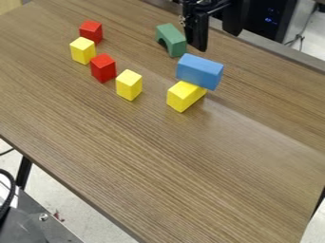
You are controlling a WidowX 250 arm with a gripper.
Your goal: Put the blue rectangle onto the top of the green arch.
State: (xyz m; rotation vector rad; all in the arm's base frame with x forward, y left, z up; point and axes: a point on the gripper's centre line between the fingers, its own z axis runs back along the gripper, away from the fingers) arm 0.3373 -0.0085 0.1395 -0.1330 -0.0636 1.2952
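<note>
The gripper (218, 42) hung above the table (158, 166) at its far side, fingers apart, near the green arch (171, 40) and the blue rectangle (200, 71). That blue piece rested on a yellow block (182, 98); the arch stood near them. Red (103, 69) and yellow blocks (129, 85) alternated in a staggered row nearby. Small blue lights (271, 16) glowed on dark equipment (263, 28) behind.

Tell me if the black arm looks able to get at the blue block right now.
Probably yes: the end effector hangs open near the blue block, which rests on a yellow block with nothing on top of it.
</note>
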